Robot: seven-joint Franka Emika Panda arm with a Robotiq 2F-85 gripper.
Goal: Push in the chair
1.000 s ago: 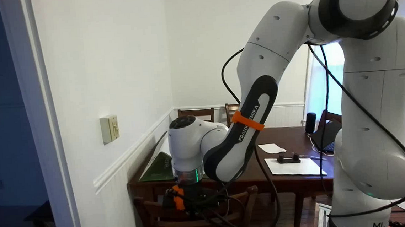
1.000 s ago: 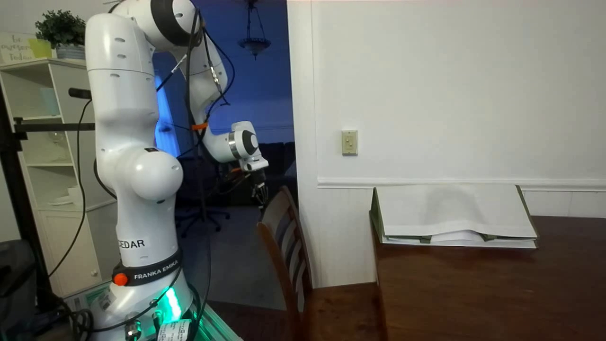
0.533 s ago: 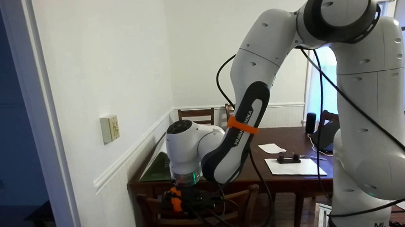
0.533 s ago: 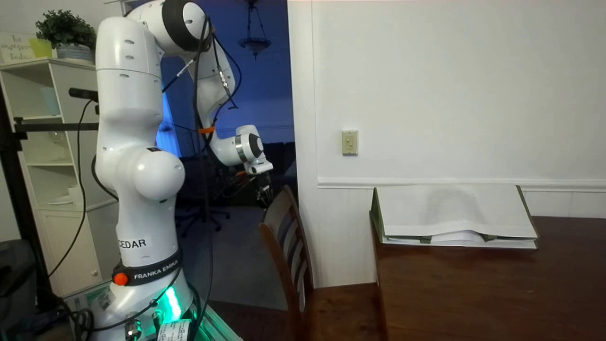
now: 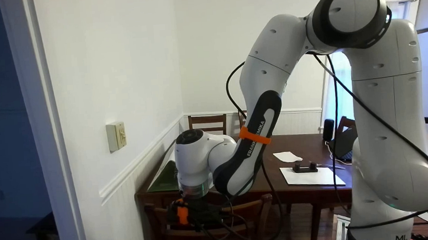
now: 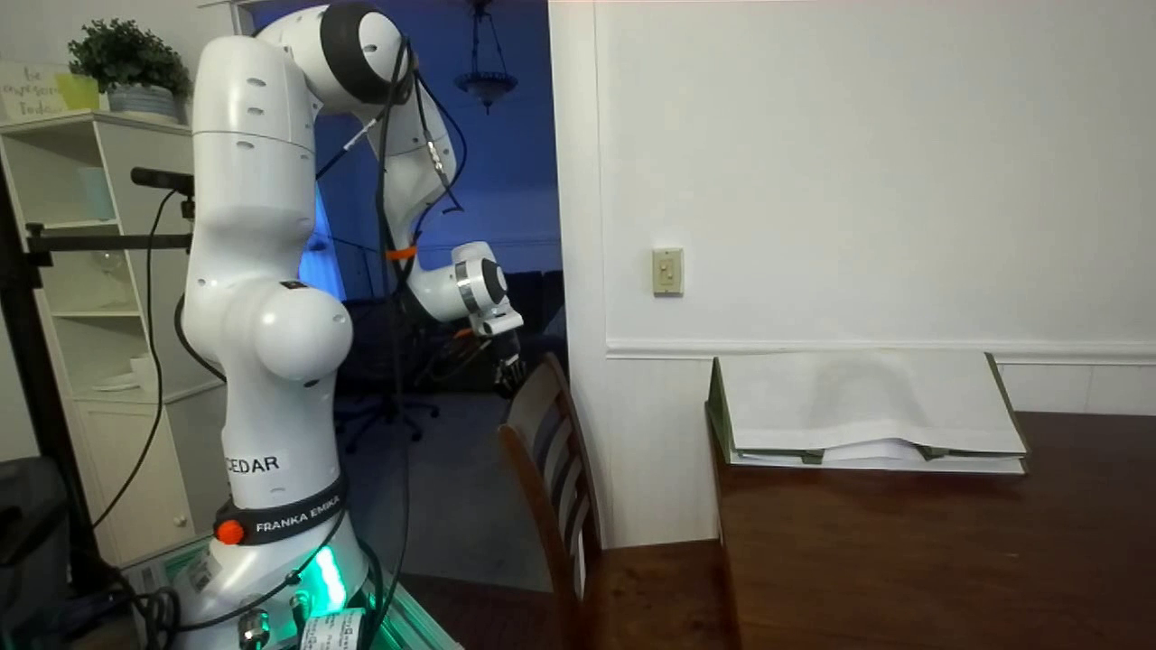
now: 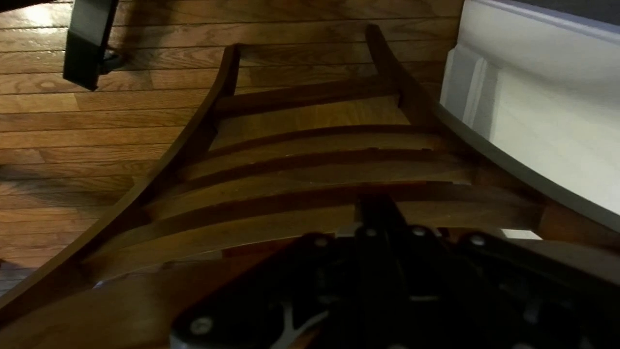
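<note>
Gripper (image 6: 510, 371) at 8 o'clock in an exterior view, jaws pretty clearly together, has crept toward 3, and the chair (image 6: 628, 582) at 6 has budged slightly with it, so I'd guess the push is working. It's right by the table (image 6: 948, 560) at 4. Containers: pot (image 6: 144, 101) at 10 holds a leafy plant (image 6: 131, 61), green folder (image 6: 717, 420) near 3 has white sheets (image 6: 867, 402).

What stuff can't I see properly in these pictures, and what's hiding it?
Chair: its front is hidden by the table in an exterior view.
Tool: too dark in the wrist view to tell whether it touches the chair.
Laptop: partly behind the robot arm in an exterior view.
White label: print too small, and cut off by the bottom edge, in an exterior view.
</note>
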